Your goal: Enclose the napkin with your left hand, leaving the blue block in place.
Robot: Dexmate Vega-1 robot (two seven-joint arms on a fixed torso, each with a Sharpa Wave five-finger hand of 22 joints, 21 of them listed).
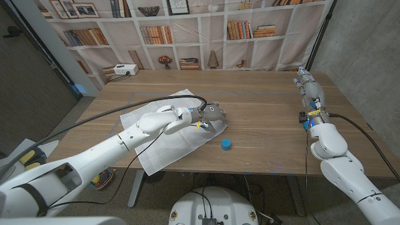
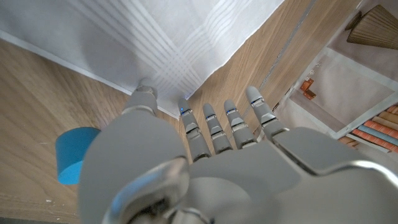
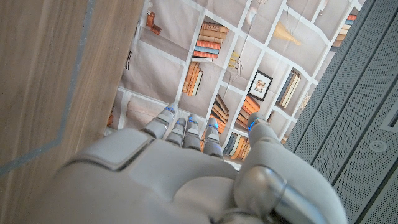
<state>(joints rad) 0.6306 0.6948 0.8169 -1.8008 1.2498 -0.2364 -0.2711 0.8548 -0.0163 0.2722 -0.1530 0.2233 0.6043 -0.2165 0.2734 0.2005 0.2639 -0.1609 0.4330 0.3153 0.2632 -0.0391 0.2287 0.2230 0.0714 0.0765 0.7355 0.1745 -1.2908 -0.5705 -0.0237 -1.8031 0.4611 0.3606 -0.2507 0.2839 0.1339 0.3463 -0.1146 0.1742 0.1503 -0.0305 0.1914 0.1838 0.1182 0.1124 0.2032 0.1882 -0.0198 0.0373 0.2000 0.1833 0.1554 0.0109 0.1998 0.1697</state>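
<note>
- Napkin (image 1: pixel 164 136): white cloth with faint woven stripes, lay spread on the wooden table (image 1: pixel 262 100), one corner hanging past the near edge on my left side. In my left wrist view its corner (image 2: pixel 180 43) lay on the wood just ahead of my fingertips.
- Blue block (image 1: pixel 226 144): short blue cylinder, stood on bare wood just beside the napkin's right edge, apart from the cloth. In my left wrist view it (image 2: pixel 74 155) sat close beside my thumb; contact I could not tell.
- My left hand (image 1: pixel 209 115): hovered at the napkin's far right corner, fingers (image 2: pixel 214 124) straight and slightly parted, reaching toward the cloth edge, holding nothing.
- My right hand (image 1: pixel 306 84): hovered well apart, high above the table's right edge, fingers (image 3: pixel 186 127) extended side by side toward the bookshelf backdrop (image 1: pixel 187 31), nothing in them.
</note>
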